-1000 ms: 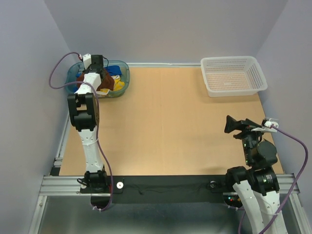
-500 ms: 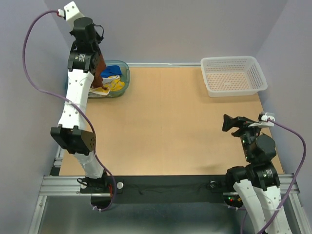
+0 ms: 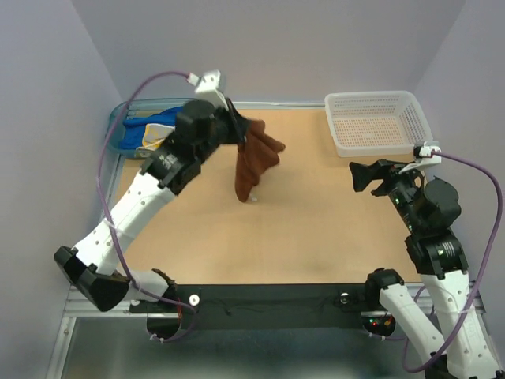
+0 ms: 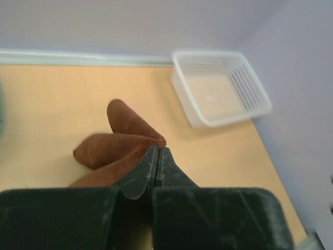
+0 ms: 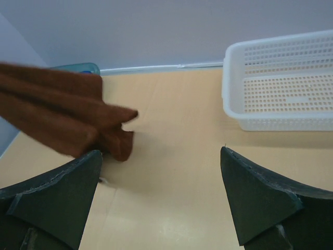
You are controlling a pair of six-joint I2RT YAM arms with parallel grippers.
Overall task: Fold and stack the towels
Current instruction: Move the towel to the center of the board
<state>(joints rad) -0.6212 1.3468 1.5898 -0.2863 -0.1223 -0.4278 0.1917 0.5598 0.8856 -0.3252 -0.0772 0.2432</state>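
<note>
Above the table's (image 3: 316, 237) far middle part, the rust-brown towel (image 3: 254, 162) is hanging from my left gripper (image 4: 157, 153). I am pinching one bunched edge with the jaws pressed together, so the cloth is draping free for spreading. Whether its low tip is touching the wood I cannot tell. The other towels (image 3: 150, 130) are lying in the teal tub (image 3: 117, 118). My right gripper (image 5: 161, 156) is hovering spread wide, facing the cloth, probably to take a corner.

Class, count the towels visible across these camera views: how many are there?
3. The rust-brown towel hangs from the shut left gripper above the table; the blue towel and yellow towel lie in the teal tub, partly behind the left arm. Others may be hidden there.
</note>
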